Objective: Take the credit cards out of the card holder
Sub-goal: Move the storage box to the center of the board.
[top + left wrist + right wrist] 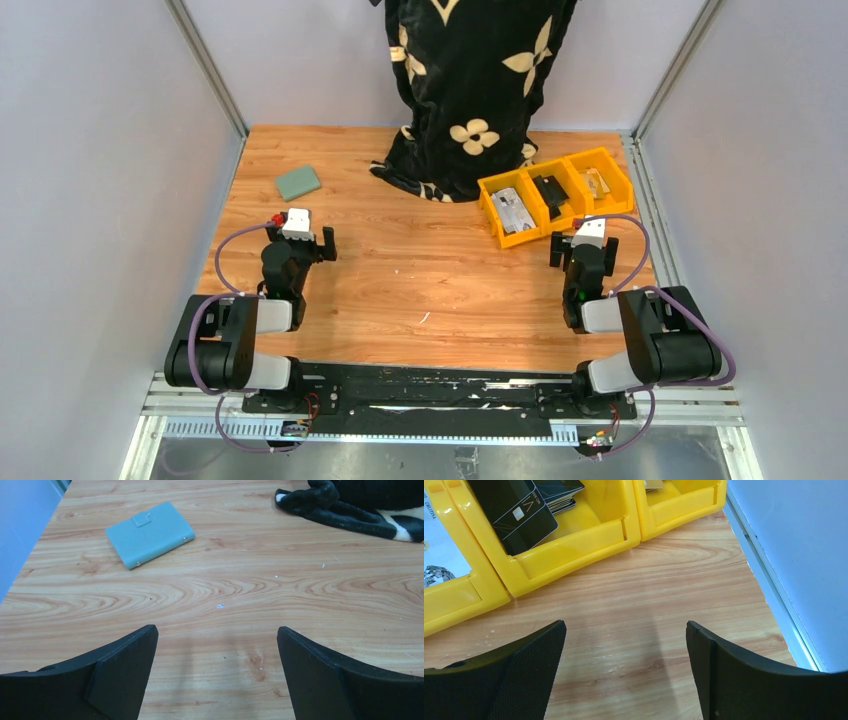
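The card holder [298, 182] is a flat teal wallet, lying shut on the wooden table at the far left. In the left wrist view the card holder [149, 534] shows its small tab on top. No credit cards show at the holder; its inside is hidden. My left gripper [300, 240] is open and empty, low over the table, well short of the holder. In its own view the left gripper [215, 630] has only bare wood between the fingers. My right gripper [583, 248] is open and empty at the right, and in its wrist view the right gripper [624, 625] is just in front of the yellow bins.
Three yellow bins [518, 238] stand at the far right; the bins [574, 555] hold dark cards [519, 515] and other small items. A black cloth with cream flowers [470, 90] hangs at the back middle and spills onto the table [350, 510]. Grey walls close both sides.
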Robot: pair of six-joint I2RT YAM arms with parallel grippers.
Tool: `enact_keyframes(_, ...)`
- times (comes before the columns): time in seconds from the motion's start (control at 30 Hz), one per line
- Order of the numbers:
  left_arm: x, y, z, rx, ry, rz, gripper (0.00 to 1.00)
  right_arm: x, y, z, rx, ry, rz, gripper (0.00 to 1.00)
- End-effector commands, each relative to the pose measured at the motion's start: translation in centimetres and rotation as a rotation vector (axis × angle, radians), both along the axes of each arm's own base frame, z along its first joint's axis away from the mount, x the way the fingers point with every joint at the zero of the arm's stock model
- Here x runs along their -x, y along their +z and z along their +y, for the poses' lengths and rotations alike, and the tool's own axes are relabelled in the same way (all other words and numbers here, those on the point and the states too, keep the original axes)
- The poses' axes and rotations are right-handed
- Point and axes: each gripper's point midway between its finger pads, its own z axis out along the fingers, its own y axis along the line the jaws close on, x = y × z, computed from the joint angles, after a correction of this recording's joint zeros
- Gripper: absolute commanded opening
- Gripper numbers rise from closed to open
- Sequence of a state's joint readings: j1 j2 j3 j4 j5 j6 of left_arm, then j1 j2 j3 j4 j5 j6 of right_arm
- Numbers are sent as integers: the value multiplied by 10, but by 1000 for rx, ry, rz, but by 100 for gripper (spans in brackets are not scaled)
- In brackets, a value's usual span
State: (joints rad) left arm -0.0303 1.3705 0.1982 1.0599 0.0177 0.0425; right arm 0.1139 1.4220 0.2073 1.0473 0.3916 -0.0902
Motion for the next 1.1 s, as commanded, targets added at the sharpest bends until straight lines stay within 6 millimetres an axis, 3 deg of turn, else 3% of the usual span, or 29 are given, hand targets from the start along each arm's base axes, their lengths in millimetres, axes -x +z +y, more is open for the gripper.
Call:
enact_keyframes(0.0, 0, 3, 1, -15, 5, -16, 100, -4, 9, -4, -10, -15, -37, 93)
enact_keyframes(0.37, 0, 2, 1, -15, 8, -14, 100, -4, 9, -4, -11, -17, -37, 93)
enact_keyframes(0.47, -3, 8, 5, -1, 18, -6, 100, -2, 18, -3, -6, -3, -80, 93)
enact_keyframes(0.57, -12, 19, 8, 14, 26, 59, 100, 10, 47, -15, 34, -135, -132, 94)
enact_keyframes(0.63, -18, 30, 2, -5, -20, 131, 100, 12, 61, -12, 13, -128, -110, 94)
enact_keyframes(0.73, -26, 50, 4, -23, -48, 194, 100, 5, 94, 3, -120, -84, -157, 94)
enact_keyframes(0.87, -40, 65, 8, 2, -64, 291, 100, -11, 127, 26, -495, -16, -283, 94)
enact_keyframes(0.9, -45, 73, 9, 4, -66, 306, 100, -18, 134, 38, -542, 63, -263, 94)
enact_keyframes(0.93, -50, 68, 10, 6, -62, 356, 100, -26, 141, 51, -554, 143, -234, 94)
enact_keyframes(1.07, -79, 69, 27, 3, -20, 443, 100, -52, 130, 108, -503, 333, 34, 92)
